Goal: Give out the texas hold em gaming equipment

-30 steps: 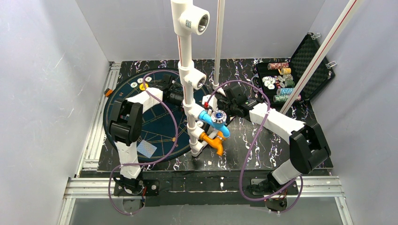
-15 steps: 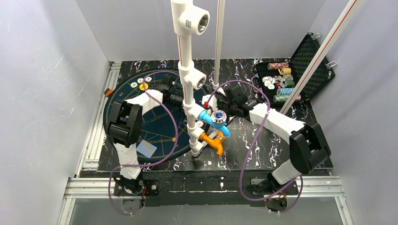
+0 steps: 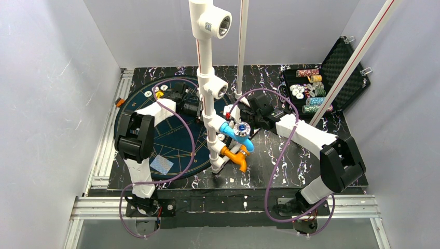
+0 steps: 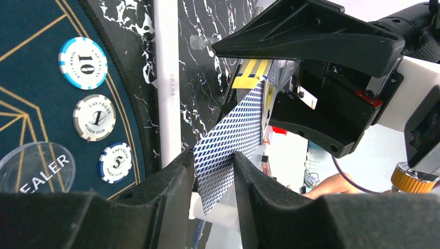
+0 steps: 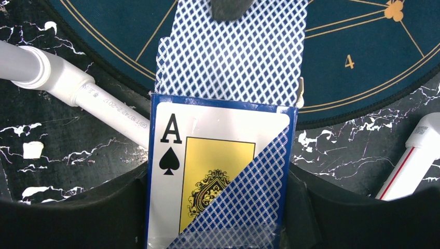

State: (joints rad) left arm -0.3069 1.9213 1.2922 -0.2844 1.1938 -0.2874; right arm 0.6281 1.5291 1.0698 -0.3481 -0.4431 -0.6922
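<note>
Far left: round blue mat (image 3: 176, 136) on the black marbled surface (image 3: 270, 150). One face-down card (image 3: 162, 165) lies near its front edge. At the mat's right rim three poker chips (image 4: 97, 118) lie flat in a row, next to a clear dealer button (image 4: 36, 168). I read these as dealt positions.

Left gripper (image 4: 214, 166): narrow, pinched on one end of a playing card (image 4: 236, 129). The grip sits on the card's exposed end, which suits drawing it straight out.

Card's long axis runs from the left gripper's fingers (image 4: 176, 176) to the mouth of the card box (image 5: 207, 150), in line with the box. Blue patterned back faces the right wrist camera. The far part is inside the box, so the card is only partly out.

White pipe stand (image 3: 207, 62) rises between the arms; the hand-off happens just beside it, off the surface.

Right gripper (image 5: 218, 179): set wide and clamped across the box's sides, ace-of-spades face toward its camera, open end aimed at the mat. Judgement: it acts as a fixed dispenser so the left arm can pull.

Far right: open black case (image 3: 355, 65) with stacked chips (image 3: 307, 91), well apart from both grippers.
</note>
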